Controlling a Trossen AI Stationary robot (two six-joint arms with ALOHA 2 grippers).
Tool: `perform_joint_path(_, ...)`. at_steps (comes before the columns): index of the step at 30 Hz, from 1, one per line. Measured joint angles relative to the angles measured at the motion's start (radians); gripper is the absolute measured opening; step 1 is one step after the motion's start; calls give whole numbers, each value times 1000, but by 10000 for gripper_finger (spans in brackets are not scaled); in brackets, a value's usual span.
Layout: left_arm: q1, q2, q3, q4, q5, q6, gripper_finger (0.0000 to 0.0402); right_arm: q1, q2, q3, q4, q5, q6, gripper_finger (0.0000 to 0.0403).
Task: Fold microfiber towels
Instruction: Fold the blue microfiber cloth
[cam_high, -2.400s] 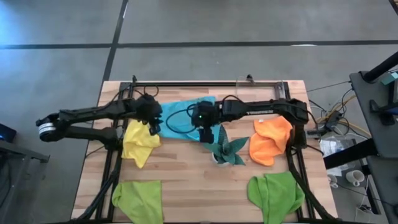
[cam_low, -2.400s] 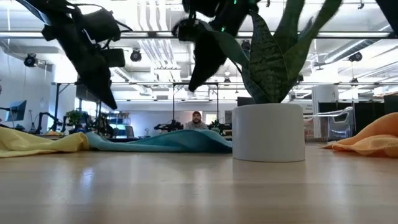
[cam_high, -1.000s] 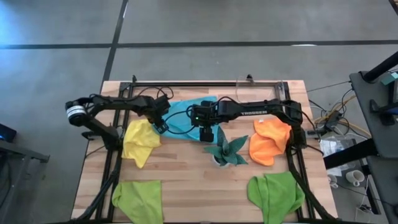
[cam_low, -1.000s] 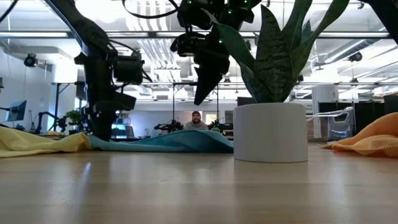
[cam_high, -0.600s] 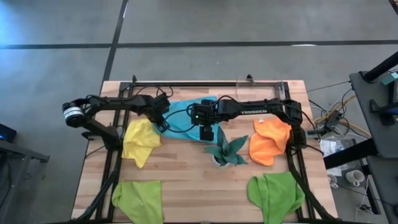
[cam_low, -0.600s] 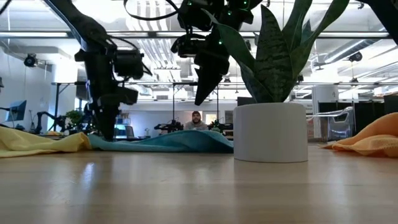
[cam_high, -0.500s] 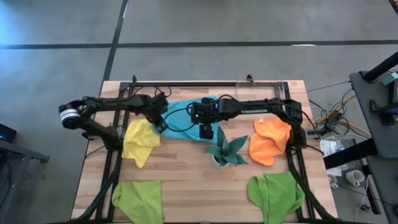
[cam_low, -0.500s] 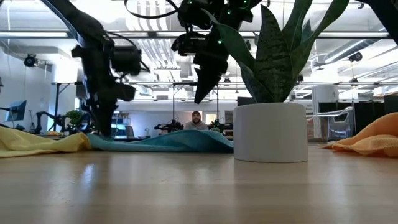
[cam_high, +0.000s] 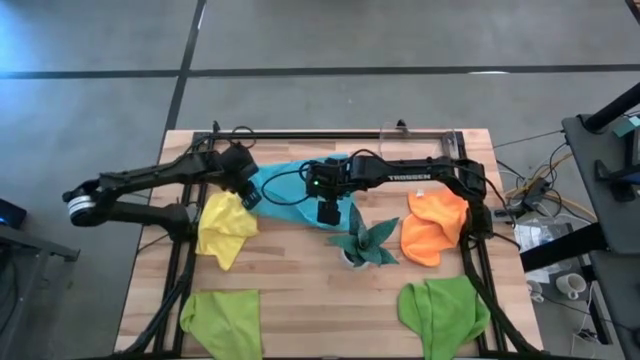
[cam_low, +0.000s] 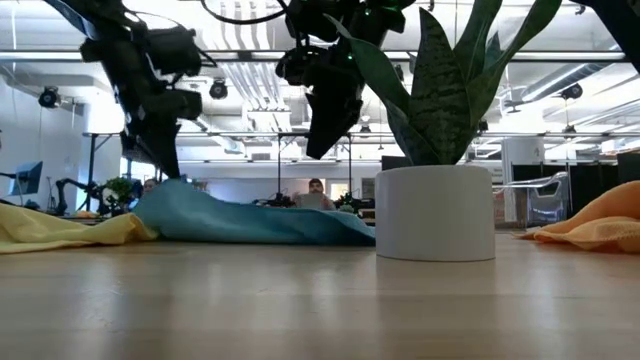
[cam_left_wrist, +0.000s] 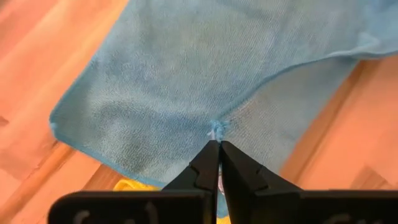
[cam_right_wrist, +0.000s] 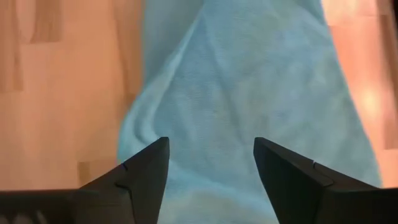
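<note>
Cut off at the lower edge of the high view: both lime green towels (cam_high: 222, 321) (cam_high: 444, 316). In the low view, orange towel (cam_low: 596, 230) clipped at the right edge, yellow towel (cam_low: 60, 230) at the left; plant (cam_low: 437, 75) leaves cropped at the top. Part of the right half of the light blue towel (cam_high: 285, 185) hidden under the right arm (cam_high: 400, 175) in the high view.

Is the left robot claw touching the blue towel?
Touching. The left wrist view shows the left gripper shut, pinching the light blue towel.
</note>
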Motion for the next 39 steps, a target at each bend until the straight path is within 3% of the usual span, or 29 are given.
perform_joint_path(6,3,-67,4,-39,-97,-1,0,14,1,3,-6,-12,34,274)
perform_joint_path(11,19,-89,29,-30,-178,-24,0,11,25,61,-25,-9,61,283)
perform_joint_path(18,60,-20,24,84,-262,-49,0,11,242,250,-132,-12,30,284)
perform_joint_path(23,113,33,27,98,-367,-25,0,59,301,348,-164,-3,-1,283)
perform_joint_path(30,209,41,17,130,-389,28,0,77,322,328,-174,36,45,283)
perform_joint_path(39,217,38,-22,135,-362,53,0,124,334,263,-37,13,-71,271)
